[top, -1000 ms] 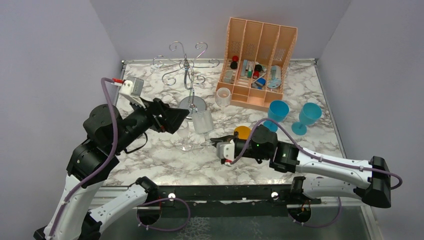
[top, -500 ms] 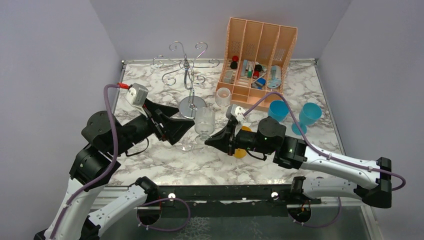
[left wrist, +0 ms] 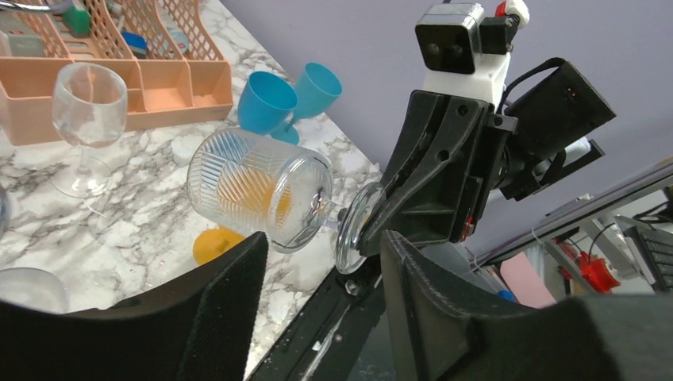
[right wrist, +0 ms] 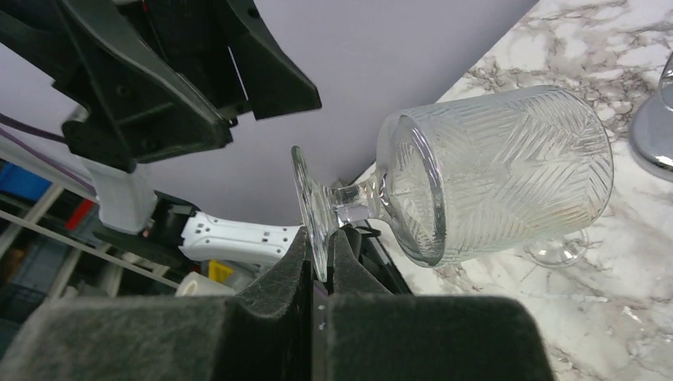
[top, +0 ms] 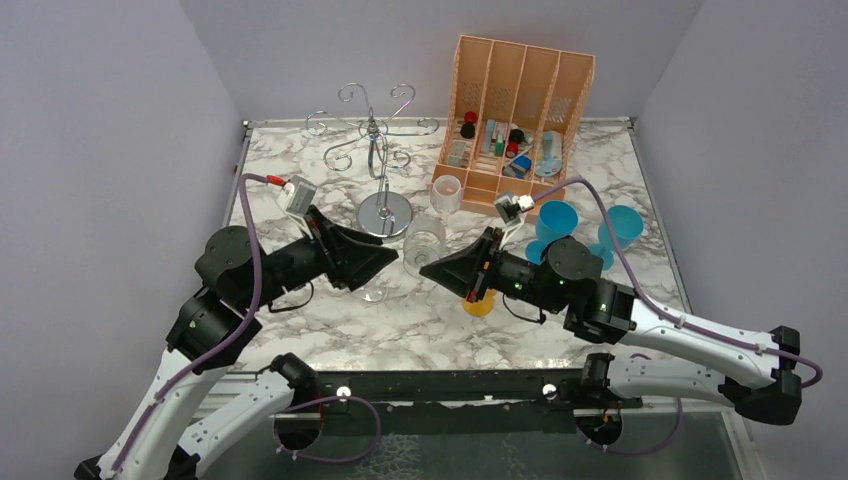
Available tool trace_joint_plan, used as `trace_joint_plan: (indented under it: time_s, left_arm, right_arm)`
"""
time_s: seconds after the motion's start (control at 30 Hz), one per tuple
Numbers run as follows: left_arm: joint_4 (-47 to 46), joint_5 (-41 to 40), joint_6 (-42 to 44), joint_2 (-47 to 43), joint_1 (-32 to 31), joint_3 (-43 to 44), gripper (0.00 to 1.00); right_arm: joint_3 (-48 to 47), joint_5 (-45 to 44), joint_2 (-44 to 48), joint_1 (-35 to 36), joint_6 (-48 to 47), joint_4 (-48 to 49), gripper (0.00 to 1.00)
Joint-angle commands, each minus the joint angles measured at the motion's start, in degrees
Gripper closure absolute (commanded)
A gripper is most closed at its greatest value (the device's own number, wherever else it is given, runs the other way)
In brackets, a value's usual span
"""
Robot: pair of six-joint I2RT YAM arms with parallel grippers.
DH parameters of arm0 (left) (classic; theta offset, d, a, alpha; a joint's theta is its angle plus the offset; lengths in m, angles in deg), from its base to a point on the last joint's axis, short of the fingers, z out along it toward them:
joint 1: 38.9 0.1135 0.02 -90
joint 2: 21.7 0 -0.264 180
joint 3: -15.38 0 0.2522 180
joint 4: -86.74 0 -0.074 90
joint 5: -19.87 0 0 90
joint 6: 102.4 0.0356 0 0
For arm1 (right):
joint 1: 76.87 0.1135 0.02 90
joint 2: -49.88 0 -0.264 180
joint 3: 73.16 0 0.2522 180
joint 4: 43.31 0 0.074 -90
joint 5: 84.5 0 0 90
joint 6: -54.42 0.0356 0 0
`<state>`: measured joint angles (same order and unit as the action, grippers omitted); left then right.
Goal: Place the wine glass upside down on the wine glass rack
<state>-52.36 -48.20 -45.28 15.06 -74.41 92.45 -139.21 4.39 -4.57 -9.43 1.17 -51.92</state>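
My right gripper (top: 428, 268) (right wrist: 320, 242) is shut on the foot of a clear ribbed wine glass (top: 423, 243) (right wrist: 500, 171). It holds the glass on its side above the table, with the bowl pointing away from the gripper. My left gripper (top: 393, 256) (left wrist: 324, 238) is open, just left of the glass. In the left wrist view the wine glass (left wrist: 258, 186) lies beyond the two fingers, not touching them. The silver wire wine glass rack (top: 375, 140) stands at the back, behind the left gripper. Its round base (right wrist: 655, 135) shows beyond the bowl.
An orange slotted organiser (top: 515, 120) stands at the back right with a clear wine glass (top: 446, 192) in front of it. Two blue goblets (top: 556, 222) (top: 615, 232) stand to the right. A yellow round object (top: 478, 303) lies under the right arm. Another clear glass's foot (top: 375, 292) rests below the grippers.
The right arm has lifted the glass and tipped it from upright onto its side. The left gripper has moved right towards it, and its jaws have narrowed.
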Motion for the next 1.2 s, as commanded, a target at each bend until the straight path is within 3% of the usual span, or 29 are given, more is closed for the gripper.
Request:
trace_joint_plan:
  time_s: [0.0,0.07,0.4,0.67,0.9,1.1,1.17]
  left_arm:
    - [-5.60,5.12,-5.17,-0.25,-0.19,-2.53,0.47]
    - [-7.56,6.29,-6.97,-0.33,-0.20,-3.82,0.52]
    - [-11.69,7.82,-10.80,-0.19,-0.20,-7.91,0.52]
    - [-11.74,9.22,-9.74,0.81,-0.19,-8.46,0.68]
    - [-11.72,10.55,-9.23,0.89,-0.18,-9.35,1.00]
    - [-11.61,8.79,-7.17,0.17,-0.19,-9.20,1.00]
    - [-11.66,7.92,-7.07,-0.43,-0.24,-9.33,1.00]
  right_arm:
    - [1.24,-3.62,1.68,0.38,7.90,7.59,0.99]
    - [1.89,-4.30,1.57,0.38,8.90,9.03,0.99]
    - [-0.14,-1.39,-1.83,0.33,10.07,11.03,0.99]
    - [0.01,-1.36,-3.12,0.41,10.27,11.98,0.99]
    - [0.23,-1.33,-3.60,0.33,10.71,12.08,0.99]
    - [1.57,-2.86,-2.79,0.32,10.74,11.71,0.99]
    - [2.16,-3.86,-2.01,0.37,10.94,11.25,0.90]
